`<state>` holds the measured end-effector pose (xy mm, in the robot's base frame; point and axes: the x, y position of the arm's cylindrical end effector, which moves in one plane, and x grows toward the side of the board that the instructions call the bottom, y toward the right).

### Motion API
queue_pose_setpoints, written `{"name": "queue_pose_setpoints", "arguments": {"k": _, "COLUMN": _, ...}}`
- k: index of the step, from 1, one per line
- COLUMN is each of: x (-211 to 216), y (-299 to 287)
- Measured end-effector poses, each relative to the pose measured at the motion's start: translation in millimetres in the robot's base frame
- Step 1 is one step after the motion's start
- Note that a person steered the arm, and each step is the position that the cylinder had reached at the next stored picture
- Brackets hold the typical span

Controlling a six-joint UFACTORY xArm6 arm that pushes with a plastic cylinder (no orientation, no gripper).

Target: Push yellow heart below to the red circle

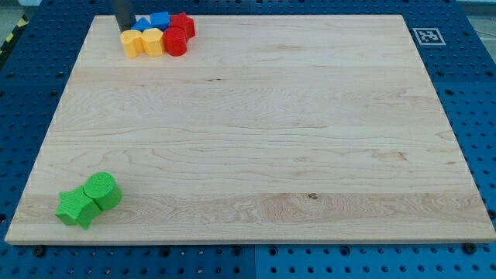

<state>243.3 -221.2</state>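
A tight cluster of blocks sits at the board's top left. Two yellow blocks lie side by side: the yellow heart on the left and one that looks like a hexagon to its right. The hexagon touches the left side of the red circle [176, 43]. A second red block [184, 25] lies just above the circle. Two blue blocks [143, 25] [160, 18] lie above the yellow ones. My tip [125, 29] is at the cluster's upper left, just above the left yellow block and beside the left blue block.
A green circle [102, 191] and a green star [76, 208] touch each other near the board's bottom left corner. The wooden board [263, 139] lies on a blue pegboard; a printed marker tag [426, 36] sits at its top right corner.
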Motion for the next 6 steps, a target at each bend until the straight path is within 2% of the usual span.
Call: {"name": "queue_pose_setpoints", "arguments": {"k": 6, "x": 66.4, "y": 6.0}}
